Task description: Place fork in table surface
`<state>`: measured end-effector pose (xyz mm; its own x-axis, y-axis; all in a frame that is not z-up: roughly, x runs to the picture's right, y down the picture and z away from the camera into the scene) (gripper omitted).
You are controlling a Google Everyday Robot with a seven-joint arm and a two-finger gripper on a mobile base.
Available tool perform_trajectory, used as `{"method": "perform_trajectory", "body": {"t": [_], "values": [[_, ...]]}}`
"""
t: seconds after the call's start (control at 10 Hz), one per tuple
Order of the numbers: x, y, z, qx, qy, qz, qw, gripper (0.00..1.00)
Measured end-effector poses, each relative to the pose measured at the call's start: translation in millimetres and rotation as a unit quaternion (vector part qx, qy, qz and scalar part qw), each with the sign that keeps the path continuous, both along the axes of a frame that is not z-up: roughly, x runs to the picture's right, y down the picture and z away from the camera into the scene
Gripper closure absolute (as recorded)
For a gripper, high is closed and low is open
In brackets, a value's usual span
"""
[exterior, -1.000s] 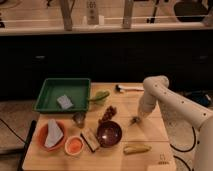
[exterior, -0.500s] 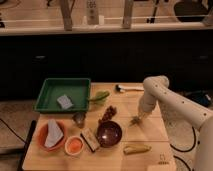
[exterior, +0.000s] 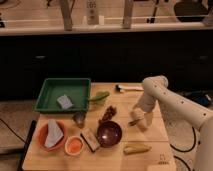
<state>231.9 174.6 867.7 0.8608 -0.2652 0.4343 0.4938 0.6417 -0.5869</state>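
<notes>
My gripper hangs from the white arm on the right. It is low over the pale wooden table surface, to the right of the dark bowl. A small, slim dark piece, which looks like the fork, shows at the gripper's lower left tip, close to the tabletop. I cannot tell whether it is held or resting on the wood. The white-handled utensil with a dark head lies at the table's far edge, behind the arm.
A green tray holding a grey sponge sits at the back left. Also on the table are a green object, a reddish-brown item, a small grey cup, an orange bowl with white cloth, an orange cup and a yellowish item.
</notes>
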Motion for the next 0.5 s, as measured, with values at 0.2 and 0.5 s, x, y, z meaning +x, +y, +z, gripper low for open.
{"method": "perform_trajectory", "body": {"t": [0.2, 0.5], "values": [[-0.9, -1.3, -2.7, 0.009, -0.005, -0.002, 0.9999, 0.20], [-0.7, -2.2, -5.5, 0.019, -0.009, -0.004, 0.9998, 0.20]]}}
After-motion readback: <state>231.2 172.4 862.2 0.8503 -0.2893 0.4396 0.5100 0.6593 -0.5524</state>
